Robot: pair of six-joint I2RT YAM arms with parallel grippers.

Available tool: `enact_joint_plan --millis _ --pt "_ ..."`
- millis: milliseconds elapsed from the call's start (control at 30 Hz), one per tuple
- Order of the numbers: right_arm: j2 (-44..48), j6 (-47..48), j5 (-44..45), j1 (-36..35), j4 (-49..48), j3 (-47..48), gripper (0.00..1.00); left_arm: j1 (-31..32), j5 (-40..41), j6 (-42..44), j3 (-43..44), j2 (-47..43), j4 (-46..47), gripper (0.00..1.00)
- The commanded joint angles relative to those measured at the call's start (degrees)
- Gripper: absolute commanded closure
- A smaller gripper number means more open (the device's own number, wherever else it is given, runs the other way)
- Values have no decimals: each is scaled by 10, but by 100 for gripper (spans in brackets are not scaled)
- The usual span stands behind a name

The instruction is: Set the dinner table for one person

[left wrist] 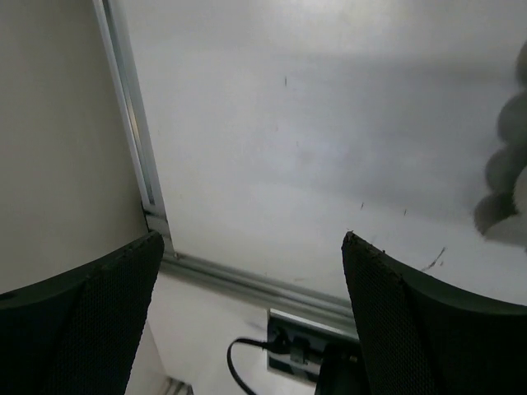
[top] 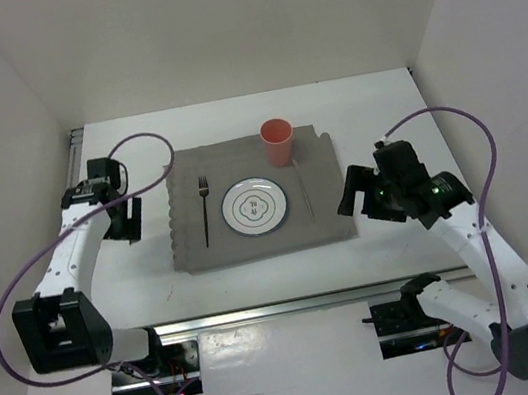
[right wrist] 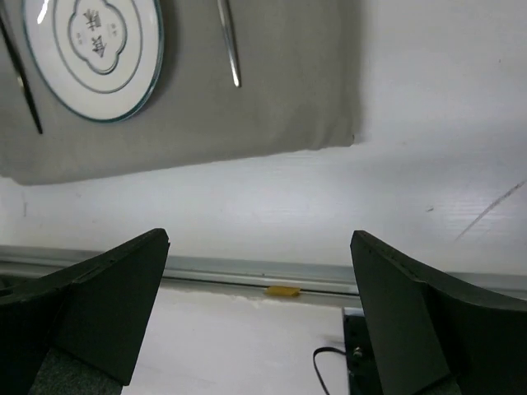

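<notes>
On the white dinner table lies a grey scallop-edged mat. It carries a white plate in the middle, a fork to its left, a knife to its right and a pink cup at the back. My left gripper hangs open over bare table left of the mat, nothing between its fingers. Just off the mat's right edge, my right gripper is open and empty too. The right wrist view shows the plate, the knife and the mat's near corner.
Metal rails run along the table's near edge and left edge. A small yellow piece sits on the near rail. White walls enclose the table on three sides. Purple cables loop from both arms.
</notes>
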State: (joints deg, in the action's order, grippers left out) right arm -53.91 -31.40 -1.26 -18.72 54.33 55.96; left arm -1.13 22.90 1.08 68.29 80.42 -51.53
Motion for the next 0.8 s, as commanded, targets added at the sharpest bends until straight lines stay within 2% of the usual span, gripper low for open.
enact_joint_plan --millis 0,167,367,500,567,767 --pt "57 -29 -34 3 12 8 0 -12 -13 13 -53 -71 -30 6" --pt "103 -46 -66 3 80 13 0 -12 -29 26 -128 -204 -47 6" --pt "167 -84 -87 3 135 20 0 -12 -24 76 -172 -298 -47 4" --pt "207 -127 -95 3 185 26 0 -12 -29 83 -151 -311 -80 4" --pt "220 -127 -115 3 185 13 0 -12 -56 78 -121 -311 -106 4" --pt "287 -142 -144 3 206 7 0 -12 -114 79 -105 -362 -149 4"
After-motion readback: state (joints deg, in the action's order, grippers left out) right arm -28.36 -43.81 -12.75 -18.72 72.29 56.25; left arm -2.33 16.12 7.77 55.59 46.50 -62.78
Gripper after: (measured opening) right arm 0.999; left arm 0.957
